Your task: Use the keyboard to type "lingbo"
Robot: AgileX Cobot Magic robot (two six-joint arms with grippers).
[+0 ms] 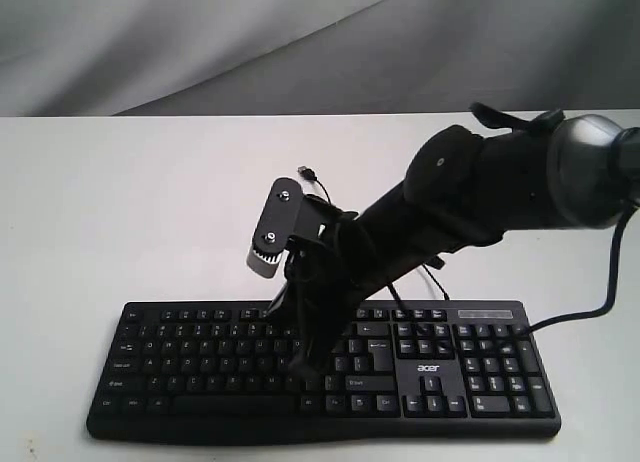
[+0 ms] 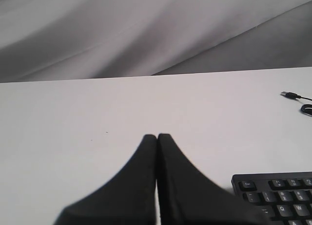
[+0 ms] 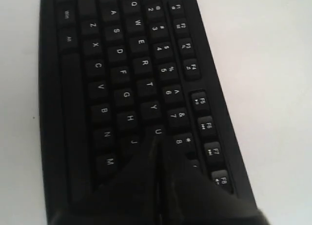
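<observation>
The black keyboard (image 1: 190,367) lies along the front of the white table, with its number pad and "acer" logo to the right. My right gripper (image 1: 303,368) reaches in from the right and points down at the middle of the key field. In the right wrist view the right gripper (image 3: 158,138) is shut, its tip just below the U key (image 3: 157,131), with the keys behind it hidden; whether it touches a key I cannot tell. My left gripper (image 2: 157,136) is shut on nothing over bare table, with the keyboard (image 2: 278,193) corner beside it. The left arm is outside the exterior view.
The keyboard's thin cable ends in a loose USB plug (image 1: 308,171) on the table behind the keyboard, also seen as the USB plug (image 2: 291,94) in the left wrist view. A grey cloth backdrop (image 1: 300,42) hangs behind the table's far edge.
</observation>
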